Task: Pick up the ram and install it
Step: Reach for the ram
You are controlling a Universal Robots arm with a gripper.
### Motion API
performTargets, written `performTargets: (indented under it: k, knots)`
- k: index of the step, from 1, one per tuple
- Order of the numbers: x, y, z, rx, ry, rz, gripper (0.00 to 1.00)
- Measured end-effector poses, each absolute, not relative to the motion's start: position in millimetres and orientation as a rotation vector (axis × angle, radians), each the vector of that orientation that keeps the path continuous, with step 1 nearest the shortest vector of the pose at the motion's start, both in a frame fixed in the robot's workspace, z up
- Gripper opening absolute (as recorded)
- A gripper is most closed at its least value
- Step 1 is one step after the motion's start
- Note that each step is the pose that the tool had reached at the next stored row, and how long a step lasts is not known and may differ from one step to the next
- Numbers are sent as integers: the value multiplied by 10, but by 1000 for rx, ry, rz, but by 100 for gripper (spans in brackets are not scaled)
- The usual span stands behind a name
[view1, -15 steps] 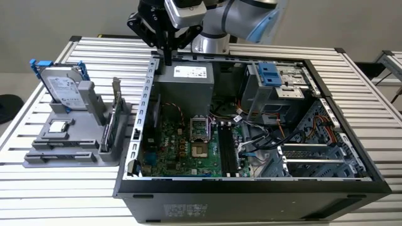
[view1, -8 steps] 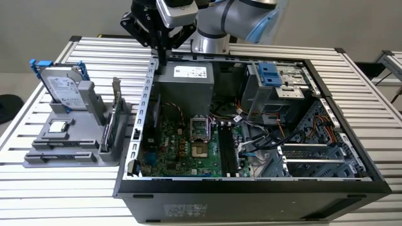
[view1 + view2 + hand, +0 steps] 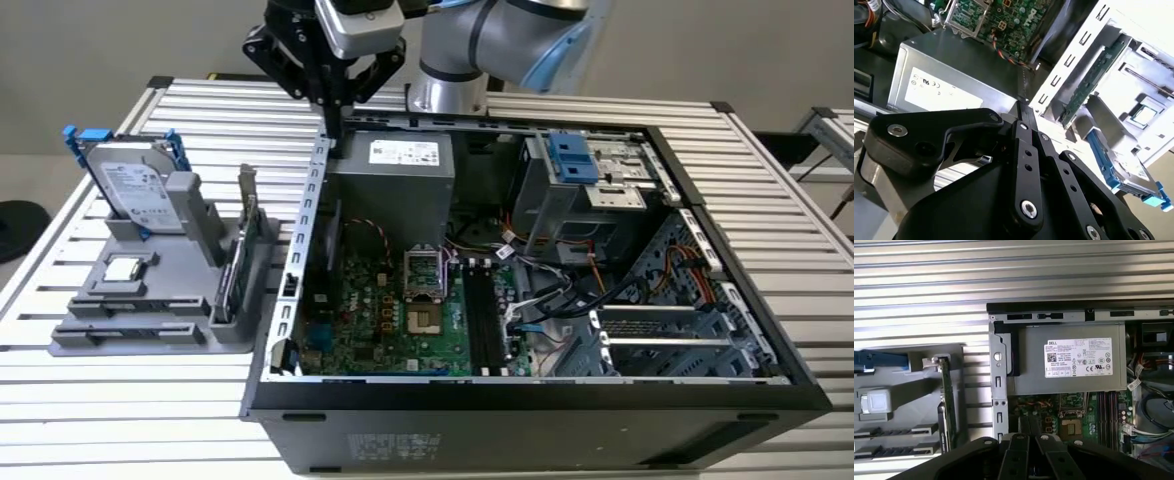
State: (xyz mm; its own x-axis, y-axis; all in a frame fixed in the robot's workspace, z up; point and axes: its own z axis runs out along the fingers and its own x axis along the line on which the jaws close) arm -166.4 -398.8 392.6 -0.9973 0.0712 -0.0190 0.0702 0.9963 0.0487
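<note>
The ram point(image 3: 230, 280) stands edgewise in its gray holder point(image 3: 127, 330) beside the open case point(image 3: 534, 420), whose wall point(image 3: 310, 200) the empty, closed hand point(image 3: 335, 125) overhangs.

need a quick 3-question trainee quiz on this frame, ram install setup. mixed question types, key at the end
1. True or false: the ram is already installed.
2. In the exterior view, the gripper hangs nearest: A) the ram; B) the power supply at the rear of the case; C) the case's front panel.
3. What does the gripper hold?
Key: 1 false, it stands on edge in the gray fixture beside the case. 2 B. 3 nothing; it is shut and empty.
</note>
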Motion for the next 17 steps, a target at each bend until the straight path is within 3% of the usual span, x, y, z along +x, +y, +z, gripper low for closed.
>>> performTargets:
  k: [17]
  knots:
    - [-2020,-3988,3926,110,3118,75,0]
